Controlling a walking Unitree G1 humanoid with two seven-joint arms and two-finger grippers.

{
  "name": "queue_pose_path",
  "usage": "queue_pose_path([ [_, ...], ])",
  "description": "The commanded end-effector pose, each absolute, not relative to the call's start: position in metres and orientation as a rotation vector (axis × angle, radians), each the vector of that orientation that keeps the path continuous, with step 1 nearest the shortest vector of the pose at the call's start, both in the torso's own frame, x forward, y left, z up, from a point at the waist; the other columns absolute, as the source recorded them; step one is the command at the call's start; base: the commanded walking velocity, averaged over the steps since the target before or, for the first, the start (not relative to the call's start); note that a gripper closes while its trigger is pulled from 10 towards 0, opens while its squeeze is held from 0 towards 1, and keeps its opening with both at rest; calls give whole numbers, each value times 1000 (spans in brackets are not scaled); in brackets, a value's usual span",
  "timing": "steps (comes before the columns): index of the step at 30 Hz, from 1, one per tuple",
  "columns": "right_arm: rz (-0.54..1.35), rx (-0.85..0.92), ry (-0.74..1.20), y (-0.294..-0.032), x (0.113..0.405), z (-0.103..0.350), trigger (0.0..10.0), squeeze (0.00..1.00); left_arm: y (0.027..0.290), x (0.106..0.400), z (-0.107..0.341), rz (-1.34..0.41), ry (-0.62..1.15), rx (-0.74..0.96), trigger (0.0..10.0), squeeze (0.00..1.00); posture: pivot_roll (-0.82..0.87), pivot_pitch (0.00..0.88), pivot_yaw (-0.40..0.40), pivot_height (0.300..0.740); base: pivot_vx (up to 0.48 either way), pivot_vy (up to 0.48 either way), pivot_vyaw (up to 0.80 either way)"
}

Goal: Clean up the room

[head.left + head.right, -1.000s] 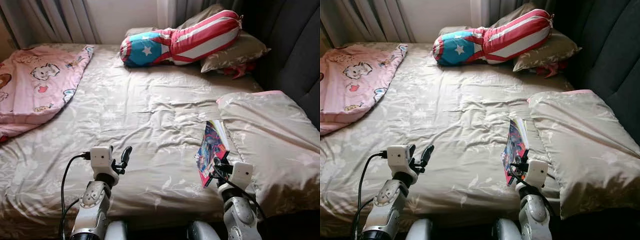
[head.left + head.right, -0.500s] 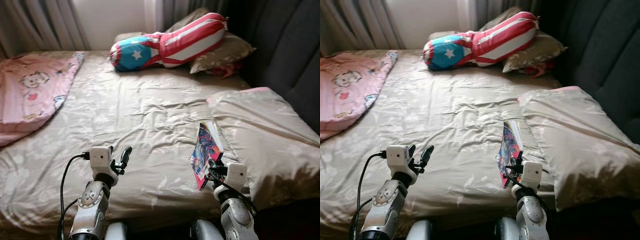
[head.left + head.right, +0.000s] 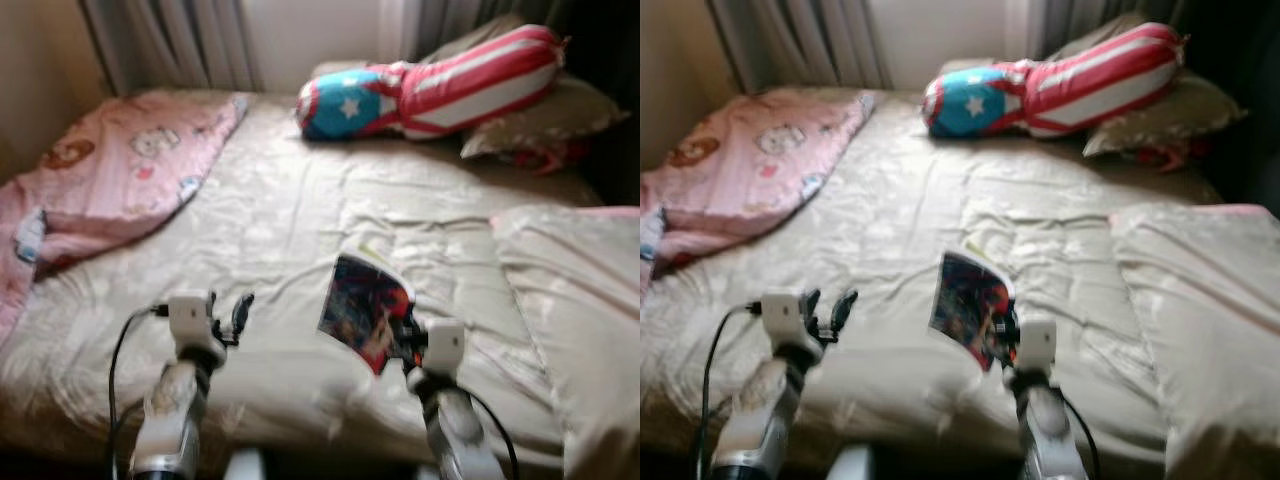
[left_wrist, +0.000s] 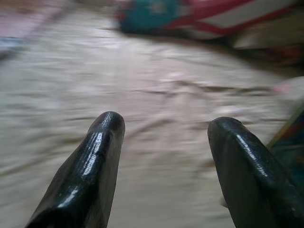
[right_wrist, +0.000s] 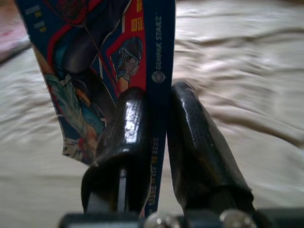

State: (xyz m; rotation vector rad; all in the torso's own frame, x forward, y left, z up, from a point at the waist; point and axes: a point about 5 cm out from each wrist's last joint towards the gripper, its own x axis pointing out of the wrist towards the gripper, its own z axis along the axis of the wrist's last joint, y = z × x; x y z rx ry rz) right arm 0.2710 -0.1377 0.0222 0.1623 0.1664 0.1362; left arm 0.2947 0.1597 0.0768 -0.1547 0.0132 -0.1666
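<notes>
Right wrist view: the right gripper (image 5: 159, 137) has its two black fingers (image 5: 124, 142) pressed together on the spine edge of a comic book (image 5: 102, 66), which stands upright between them, clear of the bedding. In the left eye view the same comic book (image 3: 362, 310) is held above the bed (image 3: 300, 230), roughly at the centre of the frame, with the right gripper (image 3: 405, 335) at its 4 o'clock.

Left gripper (image 4: 164, 142): fingers spread wide apart, nothing between them, held over the sheet. In the left eye view the left gripper (image 3: 228, 318) sits at 9 o'clock from the book, well apart from it.

Progress, as a judgement:
- Done: one loose item, the comic book, is picked up off the bed.
- Not done: the book has no destination in view; it must be carried to a shelf or table and released.
- Remaining on the bed: a pink blanket (image 3: 120, 175) bunched at 10 o'clock, a striped star cushion (image 3: 440, 85) at 1 o'clock resting against a pillow (image 3: 545, 115), and a folded beige quilt (image 3: 570, 280) at 3 o'clock.

The head views are blurred, so small objects on the sheet cannot be confirmed. The task appears to be at an early stage.
</notes>
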Motion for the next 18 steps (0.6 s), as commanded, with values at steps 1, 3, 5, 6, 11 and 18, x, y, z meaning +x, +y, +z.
queue_pose_path([
  [1, 125, 207, 115, -137, 281, 34, 10000, 0, 172, 293, 78, -133, 13, -128, 10000, 0, -22, 45, -34, 629, 0, 0, 0],
  [3, 118, 235, 113, -137, 286, 36, 10000, 0, 173, 294, 78, -132, 13, -127, 10000, 0, -21, 49, -33, 629, 0, 0, 0],
  [5, 110, 285, 121, -138, 290, 36, 10000, 0, 173, 294, 78, -131, 13, -126, 10000, 0, -21, 58, -31, 629, 0, 0, 0],
  [6, 100, 344, 138, -138, 295, 35, 10000, 0, 174, 294, 79, -129, 13, -125, 10000, 0, -18, 64, -28, 629, 0, 0, 0],
  [11, 194, 317, 182, -129, 307, 37, 10000, 0, 177, 292, 80, -121, 13, -111, 10000, 0, 19, 74, -27, 629, 0, 0, 0],
  [18, 120, 831, 127, -129, 339, 61, 10000, 0, 185, 289, 83, -109, 11, -95, 10000, 0, 41, 84, -16, 629, 0, 0, 0],
])
